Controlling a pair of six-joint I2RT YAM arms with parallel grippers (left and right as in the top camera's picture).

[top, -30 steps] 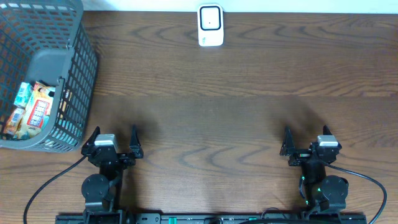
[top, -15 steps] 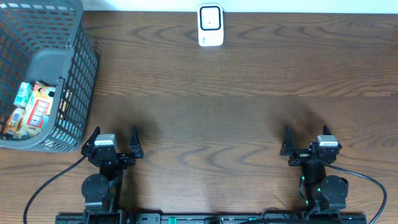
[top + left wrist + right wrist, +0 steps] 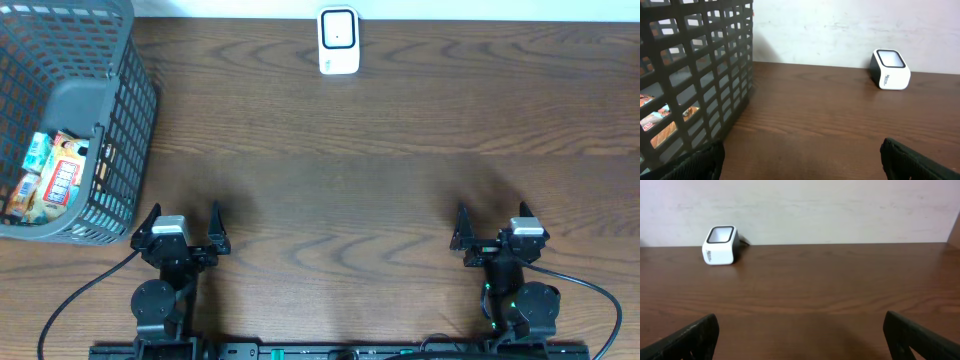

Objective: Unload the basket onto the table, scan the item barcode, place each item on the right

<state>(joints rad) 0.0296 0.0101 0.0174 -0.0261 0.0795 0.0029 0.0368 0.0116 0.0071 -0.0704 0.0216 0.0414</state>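
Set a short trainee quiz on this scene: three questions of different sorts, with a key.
1. True or false: the left gripper and the right gripper both stand open and empty.
2. Multiple choice: the packets lie
A. on the bare wood
B. inside the grey basket
C. in an arm's grip
3. Fill in: seen from the arms, the white scanner stands at the ___ edge of the table.

Key: 1 true; 2 B; 3 far.
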